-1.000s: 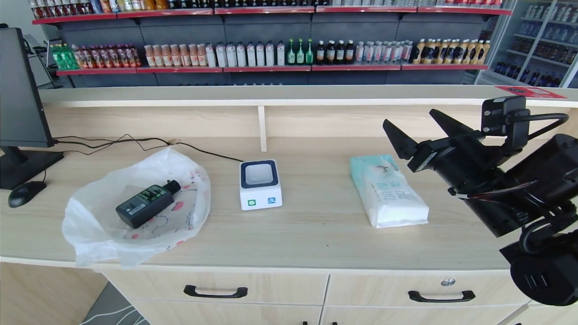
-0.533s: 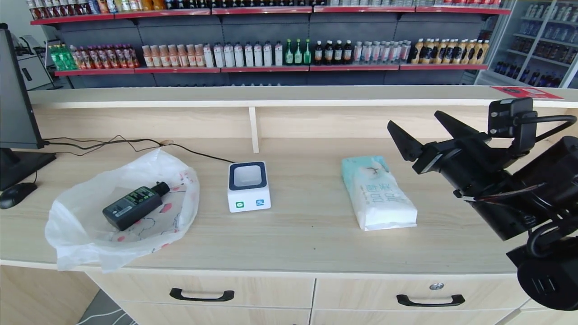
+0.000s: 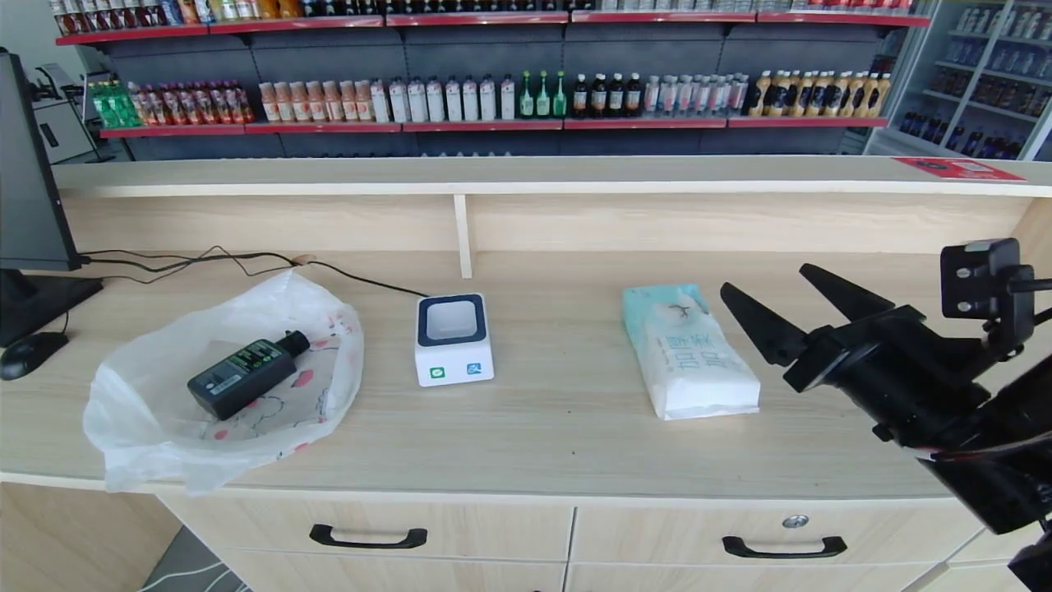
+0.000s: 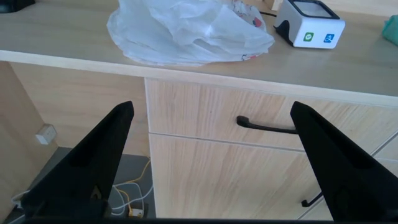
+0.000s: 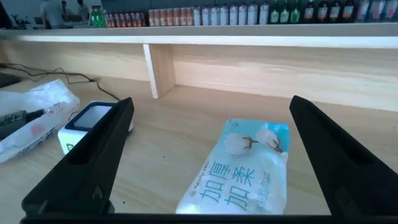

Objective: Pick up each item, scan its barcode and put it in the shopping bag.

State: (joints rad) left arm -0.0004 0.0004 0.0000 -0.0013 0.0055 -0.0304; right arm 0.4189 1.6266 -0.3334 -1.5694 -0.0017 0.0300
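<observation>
A white and teal tissue pack lies flat on the wooden counter, right of centre. My right gripper hangs open just right of the pack, a little above the counter; from its wrist the pack lies between and beyond the fingers. A white scanner box with a dark-framed window stands at the counter's middle. The white shopping bag lies open at the left with a dark bottle on it. My left gripper is open, low in front of the drawers, below the bag.
A monitor base and black mouse sit at the far left, with cables running along the back. A raised ledge closes the counter's far side. Drawers with black handles are under the front edge.
The camera shifted, sliding the scene left between the first two frames. My right gripper has dropped lower and come nearer the counter beside the tissue pack, still open.
</observation>
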